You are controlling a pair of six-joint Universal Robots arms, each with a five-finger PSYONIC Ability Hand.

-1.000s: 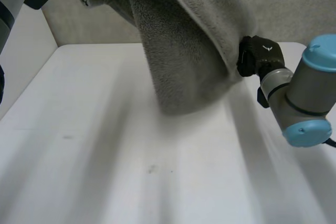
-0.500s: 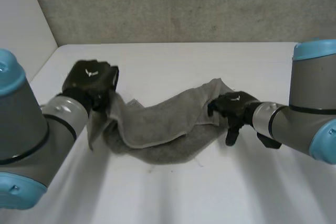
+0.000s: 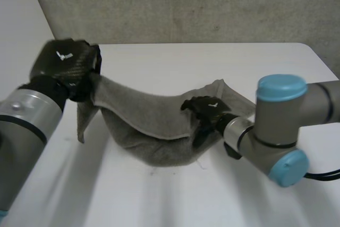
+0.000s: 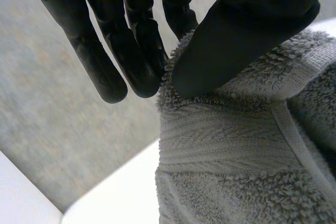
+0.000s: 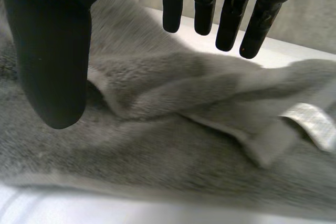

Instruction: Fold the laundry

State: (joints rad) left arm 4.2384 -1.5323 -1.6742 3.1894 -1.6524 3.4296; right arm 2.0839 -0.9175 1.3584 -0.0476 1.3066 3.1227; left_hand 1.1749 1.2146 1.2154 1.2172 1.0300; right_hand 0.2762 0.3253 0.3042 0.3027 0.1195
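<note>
A grey towel (image 3: 154, 123) lies crumpled across the middle of the white table (image 3: 159, 57). Its left end is lifted off the table by my left hand (image 3: 64, 67). In the left wrist view the thumb (image 4: 247, 30) pinches the towel's hemmed edge (image 4: 226, 156) against the fingers. My right hand (image 3: 204, 111) hovers over the towel's right part, close to a raised corner. In the right wrist view its fingers (image 5: 231, 14) are straight and spread away from the thumb. They hold nothing, and the folded towel (image 5: 173, 145) lies just under them.
A grey wall (image 3: 186, 3) closes the back of the table and a white side panel (image 3: 21, 25) stands at the left. Bare table surface stretches in front of the towel and to its right.
The towel came down from hanging high in front of the camera onto the table. My right hand let go of it and opened. The left hand keeps its end and has lowered it.
</note>
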